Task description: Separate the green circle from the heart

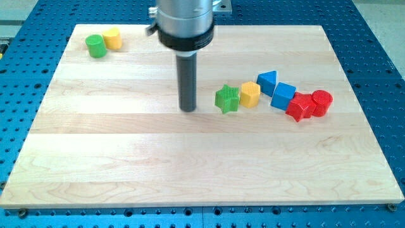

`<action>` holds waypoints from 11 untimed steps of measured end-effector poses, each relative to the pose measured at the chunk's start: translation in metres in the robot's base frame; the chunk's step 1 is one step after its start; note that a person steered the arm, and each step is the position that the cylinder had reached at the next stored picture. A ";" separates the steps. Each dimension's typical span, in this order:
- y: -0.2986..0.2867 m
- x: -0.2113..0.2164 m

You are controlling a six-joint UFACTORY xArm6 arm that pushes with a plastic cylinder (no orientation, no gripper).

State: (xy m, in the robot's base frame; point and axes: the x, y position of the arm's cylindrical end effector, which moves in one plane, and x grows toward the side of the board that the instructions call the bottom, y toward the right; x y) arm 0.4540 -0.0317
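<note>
The green circle (96,45) sits near the board's top left corner, touching the yellow heart (113,38) on its right. My tip (188,109) rests on the board near the middle, well to the right of and below that pair. It stands just left of the green star (227,99), with a small gap between them.
A row of blocks runs right from the green star: a yellow hexagon (250,94), a blue triangle (267,82), a blue cube (283,95), a red star-like block (299,106) and a red cylinder (321,102). The wooden board (126,164) lies on a blue perforated table.
</note>
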 end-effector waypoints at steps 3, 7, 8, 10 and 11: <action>-0.113 0.015; -0.269 -0.160; -0.257 -0.176; -0.196 -0.183; -0.077 -0.160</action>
